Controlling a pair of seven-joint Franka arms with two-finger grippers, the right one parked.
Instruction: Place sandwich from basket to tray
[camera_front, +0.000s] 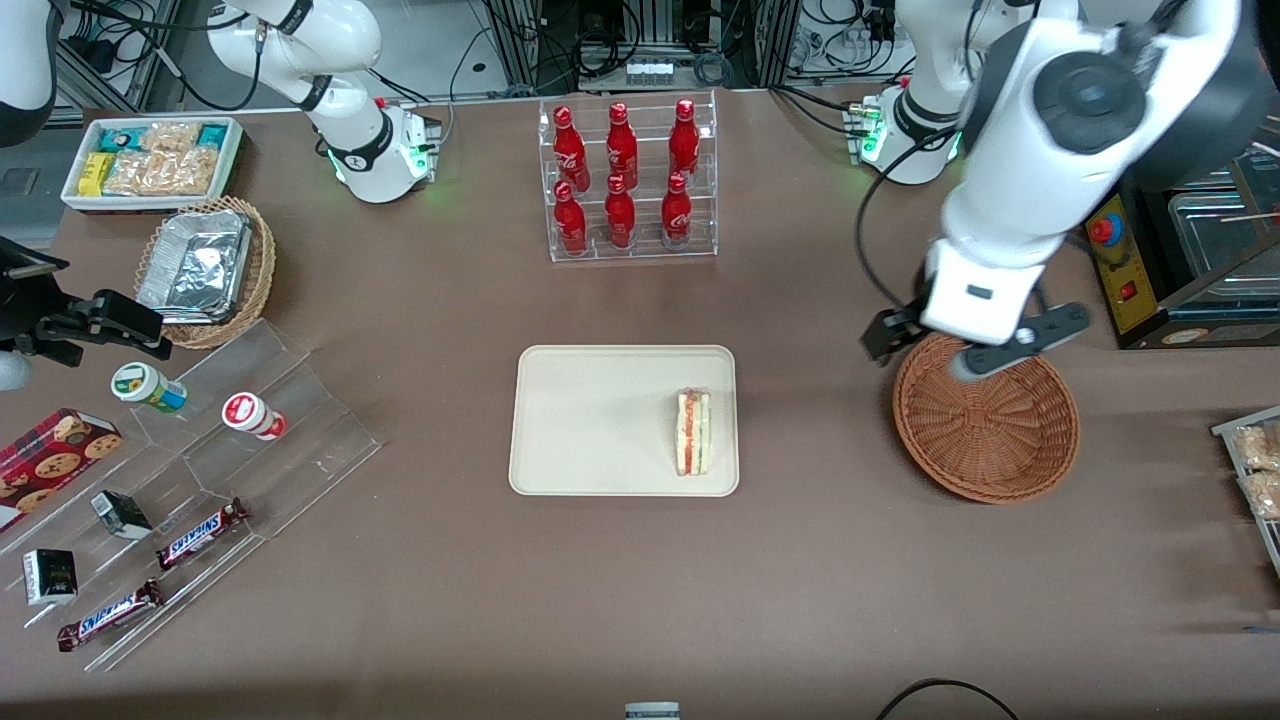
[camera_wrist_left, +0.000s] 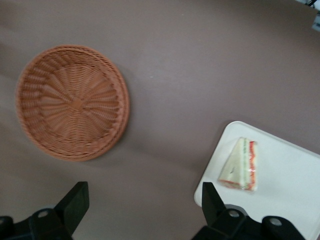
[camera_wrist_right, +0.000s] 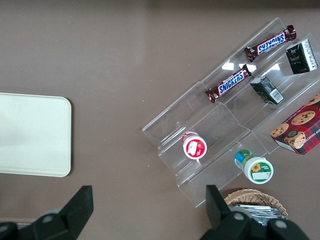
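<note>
The sandwich (camera_front: 694, 432) (camera_wrist_left: 241, 165), a pale wedge with red and green filling, lies on the cream tray (camera_front: 600, 420) (camera_wrist_left: 287, 205), near the tray's edge that faces the basket. The reddish-brown wicker basket (camera_front: 1000, 470) (camera_wrist_left: 72, 102) stands beside the tray, toward the working arm's end of the table, with nothing in it. My gripper (camera_front: 965, 345) (camera_wrist_left: 143, 192) hangs well above the table, over the basket's rim farther from the front camera. It is open and holds nothing; only bare table shows between its fingers.
A clear rack of red cola bottles (camera_front: 625, 180) stands farther from the front camera than the tray. Toward the parked arm's end are a stepped acrylic shelf with snacks (camera_front: 200, 470), a tan basket with foil containers (camera_front: 205, 270) and a white snack bin (camera_front: 150, 160).
</note>
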